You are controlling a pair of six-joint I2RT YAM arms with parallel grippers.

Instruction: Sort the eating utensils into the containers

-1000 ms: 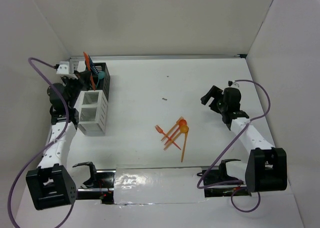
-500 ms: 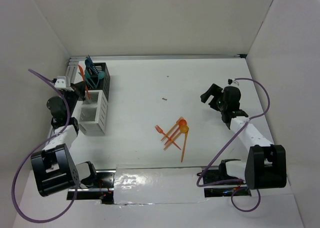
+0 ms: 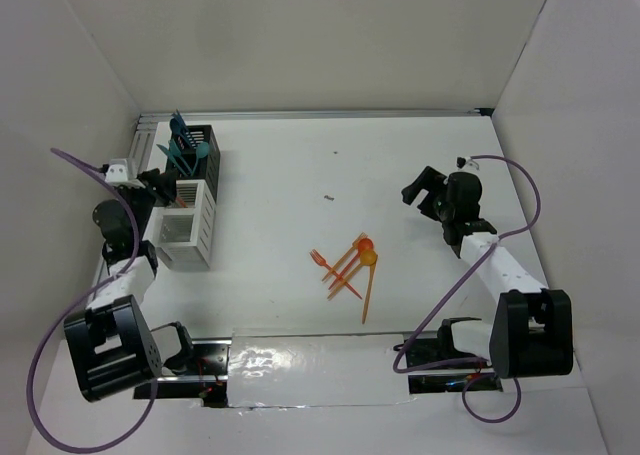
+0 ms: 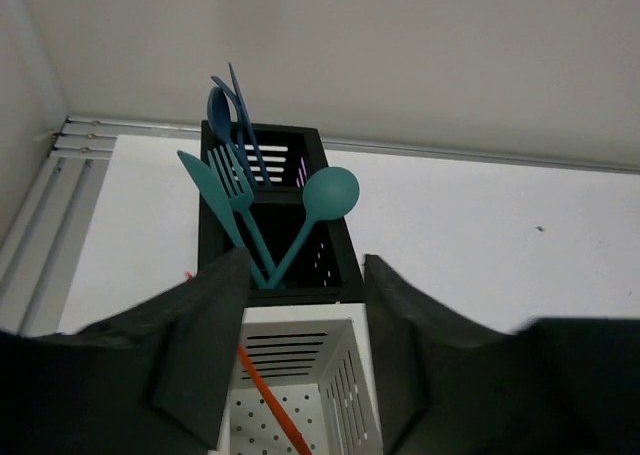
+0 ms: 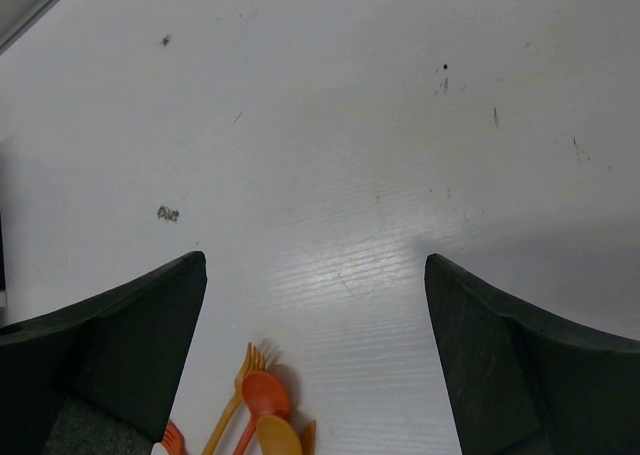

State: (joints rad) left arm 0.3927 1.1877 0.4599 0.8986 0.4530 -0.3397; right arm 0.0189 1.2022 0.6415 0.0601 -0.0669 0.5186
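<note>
The white bench [image 3: 400,155] carries everything. At the left of the top view the left gripper [image 4: 305,285] hangs over the bins. Its jaws stand partly apart and hold nothing. The right gripper [image 5: 315,275], at the right of the top view, is spread wide and empty over bare bench.

The black bin [image 3: 210,160] stands in the upper left, with the white bin [image 3: 205,230] touching its near side. The unsorted pile [image 3: 350,263] of orange and red utensils lies crossed at centre, well apart from both bins.

These pieces are probably very light, thin, stiff and slick. Lying flat, they would be easiest to pinch across a handle where one sticks clear of its neighbours, such as the long one at the pile's lower edge. A squeeze near a spoon bowl would likely make it skid.

The left wrist view shows the bins' contents. A teal spoon [image 4: 330,192], a teal fork [image 4: 228,187] and blue pieces stand in the black bin, and an orange utensil [image 4: 268,397] leans in the white one. The right wrist view catches just the pile's top at its lower edge.
</note>
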